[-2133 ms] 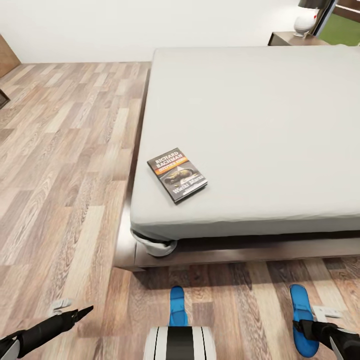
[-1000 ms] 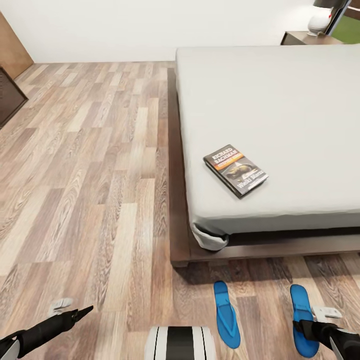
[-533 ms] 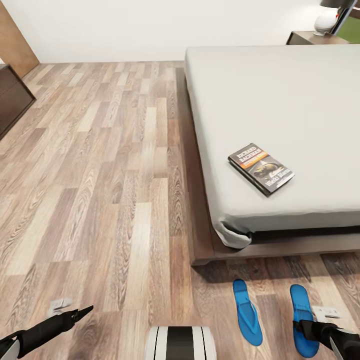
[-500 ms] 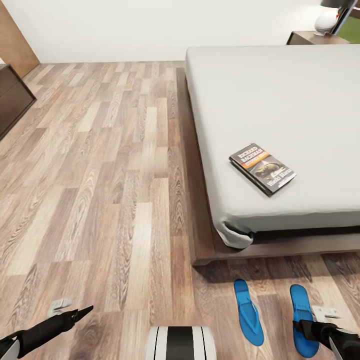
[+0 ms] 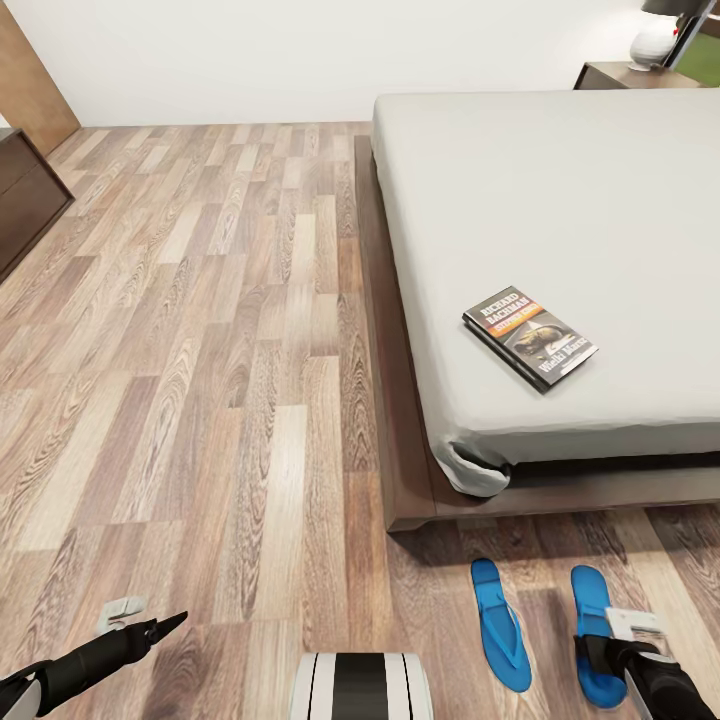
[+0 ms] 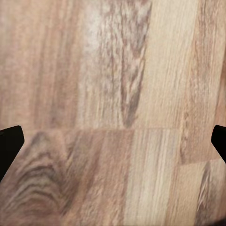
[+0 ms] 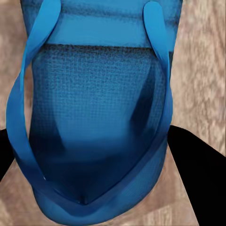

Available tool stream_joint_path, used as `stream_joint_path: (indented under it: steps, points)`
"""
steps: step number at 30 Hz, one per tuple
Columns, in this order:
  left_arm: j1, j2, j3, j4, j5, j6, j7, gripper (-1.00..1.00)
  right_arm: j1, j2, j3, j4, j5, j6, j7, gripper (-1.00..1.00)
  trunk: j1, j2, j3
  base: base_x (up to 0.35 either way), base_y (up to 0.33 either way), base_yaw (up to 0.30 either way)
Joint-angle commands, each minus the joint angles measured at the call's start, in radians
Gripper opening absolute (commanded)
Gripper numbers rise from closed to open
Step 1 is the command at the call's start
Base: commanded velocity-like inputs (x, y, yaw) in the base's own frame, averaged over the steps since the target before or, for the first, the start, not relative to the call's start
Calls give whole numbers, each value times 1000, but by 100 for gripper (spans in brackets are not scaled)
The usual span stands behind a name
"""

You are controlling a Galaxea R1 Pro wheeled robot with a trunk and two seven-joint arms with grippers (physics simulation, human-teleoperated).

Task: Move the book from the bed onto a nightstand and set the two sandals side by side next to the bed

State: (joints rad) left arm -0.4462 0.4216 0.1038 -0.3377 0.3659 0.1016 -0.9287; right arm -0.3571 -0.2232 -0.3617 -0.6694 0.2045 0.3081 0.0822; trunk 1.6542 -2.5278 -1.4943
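Bed [image 5: 560, 200]: large, far right, pale mattress on dark frame.
Book [image 5: 530, 336]: lying flat near the mattress's near left corner.
Sandals: left sandal [image 5: 500, 624] on the floor before the bed; right sandal [image 5: 592, 630] [image 7: 96, 117] just beside it, held between the right fingers [image 7: 202, 183], which grip it.
Left fingers [image 6: 10, 146]: spread wide over bare floor [image 5: 200, 350].

Two blue sandals are counted: a first sandal [image 5: 500, 628] on the floor and a second sandal [image 5: 594, 645], the second held between the fingers of the right gripper [image 5: 612, 655]. One book [image 5: 530, 336] is counted, and one bed [image 5: 560, 240]. One nightstand [image 5: 628, 74] is seen, bearing one lamp [image 5: 660, 38]. Two grippers are counted, the other being the left gripper [image 5: 150, 630].
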Motion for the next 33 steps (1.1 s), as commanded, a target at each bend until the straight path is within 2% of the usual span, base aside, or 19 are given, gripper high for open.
stream_joint_path:
  steps: [1,4,5,6,9,13,17,22,24,25,27,29,33]
  points:
    - [0,0,2,0,5,10,-4,100,0,1,-5,-12,11,5,46,-100,0,0,-1,0,0,0]
    - [0,-1,2,0,5,9,-4,100,0,-2,-7,-29,11,11,316,-100,0,0,-1,0,0,0]
    - [0,-1,2,0,5,9,-4,100,0,-2,-7,-34,12,12,370,-100,0,0,-1,0,0,0]
    - [0,-2,2,0,5,9,-4,100,0,-2,-8,-38,12,13,390,-100,0,0,-1,0,0,0]
    - [0,-13,2,0,5,8,-3,100,0,-1,-8,-66,13,14,421,-100,0,0,-1,0,0,0]
    - [0,-15,1,0,5,7,-1,100,0,-1,-8,-99,13,14,422,-100,0,0,-1,1,-1,0]
    - [0,-26,2,0,5,7,1,100,0,-1,-8,-105,14,15,421,-100,0,0,-1,99,-91,0]
    - [0,-27,2,0,5,6,3,100,0,-1,-7,-106,16,15,422,-100,0,0,-1,20,-19,0]
    - [0,-27,2,0,5,6,2,100,0,0,-7,-106,56,15,410,-100,0,0,-1,2,-2,0]
    - [0,-27,2,0,5,6,2,100,0,2,-7,-106,95,15,388,-100,0,0,-1,1,-1,0]
    - [0,-27,2,0,5,6,2,100,0,5,-8,-105,257,14,284,-100,0,0,-1,0,0,0]
    - [0,-27,2,0,5,6,2,100,0,4,-9,-105,298,14,262,-100,0,0,-1,0,0,0]
    - [0,-27,2,0,5,6,2,100,0,5,-9,-105,323,15,249,-100,0,0,-1,0,0,0]
